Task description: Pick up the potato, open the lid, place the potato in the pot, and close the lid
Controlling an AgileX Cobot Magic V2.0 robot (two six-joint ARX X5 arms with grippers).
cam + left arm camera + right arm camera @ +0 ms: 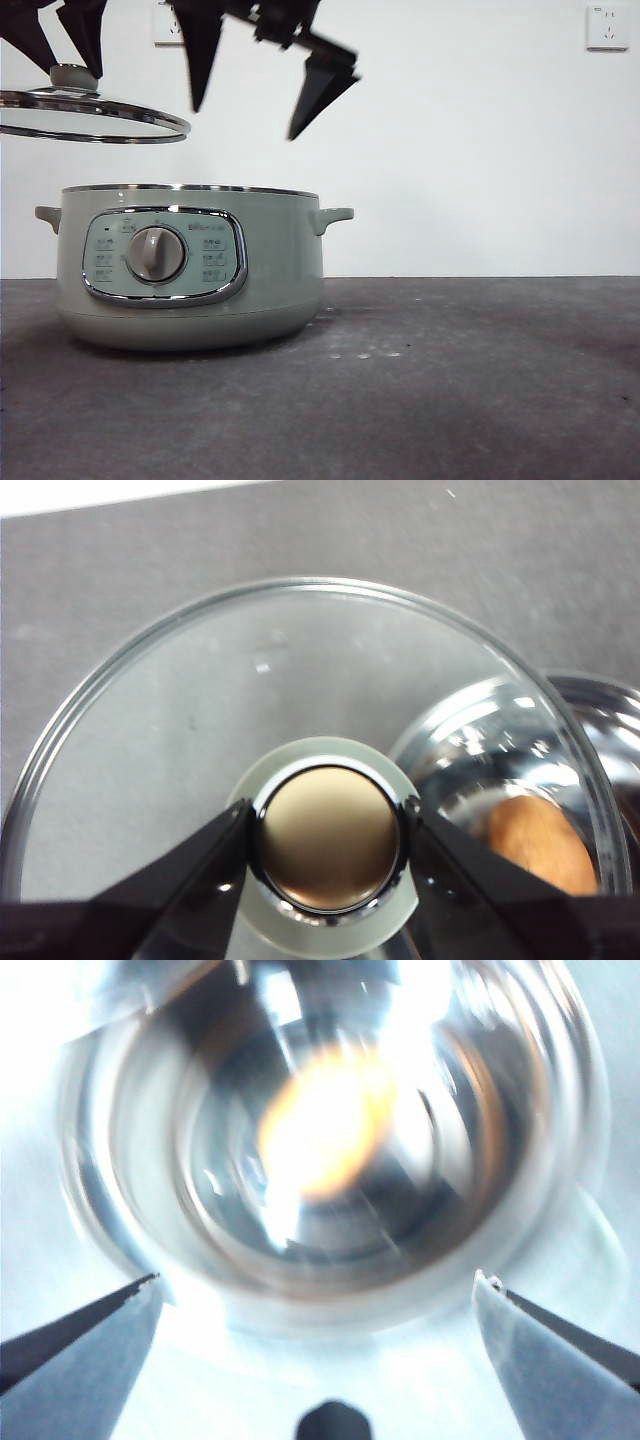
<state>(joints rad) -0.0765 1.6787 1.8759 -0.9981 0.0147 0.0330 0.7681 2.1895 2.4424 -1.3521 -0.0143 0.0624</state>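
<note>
Inside the pot (190,300), the potato (535,842), left hand (330,830) clamping the raised lid (95,110) knob, right hand (262,95) wide open, empty.

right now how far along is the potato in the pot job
Done: the potato lies inside the pot, and the right gripper hangs open above it, empty. In hand: the left gripper holds the lid by its knob, up off the pot. Left: setting the lid down to close it.

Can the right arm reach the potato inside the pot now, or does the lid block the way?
Probably yes. The left claw holds the lid up and off to the side of the pot, so its mouth is uncovered. The right claw hangs open above it, over the potato.
</note>
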